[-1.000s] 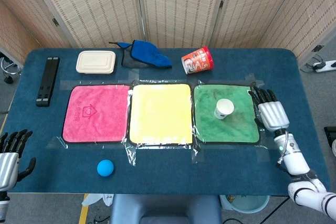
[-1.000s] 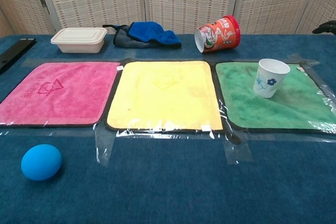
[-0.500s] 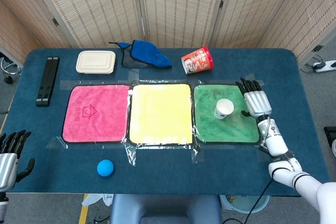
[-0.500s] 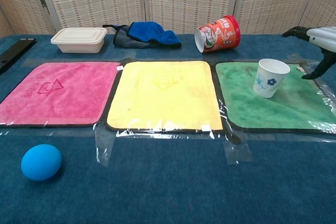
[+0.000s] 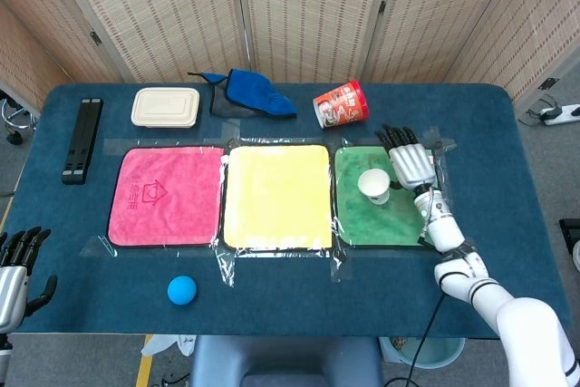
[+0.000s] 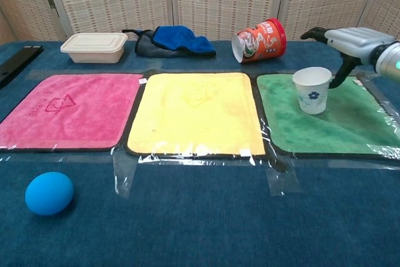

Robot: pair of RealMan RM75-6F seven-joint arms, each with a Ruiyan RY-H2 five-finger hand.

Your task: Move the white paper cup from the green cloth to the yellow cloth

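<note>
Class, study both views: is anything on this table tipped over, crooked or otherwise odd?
Yes. The red printed cup behind the green cloth lies on its side, mouth facing right. A blue cloth sits crumpled at the back, unlike the three flat taped cloths. The white paper cup is tilting left beside the right hand.

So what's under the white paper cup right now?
The green cloth: the paper cup is tilting left on it, with the right robot hand close beside it. The patch of cloth beneath the cup's base is hidden.
</note>
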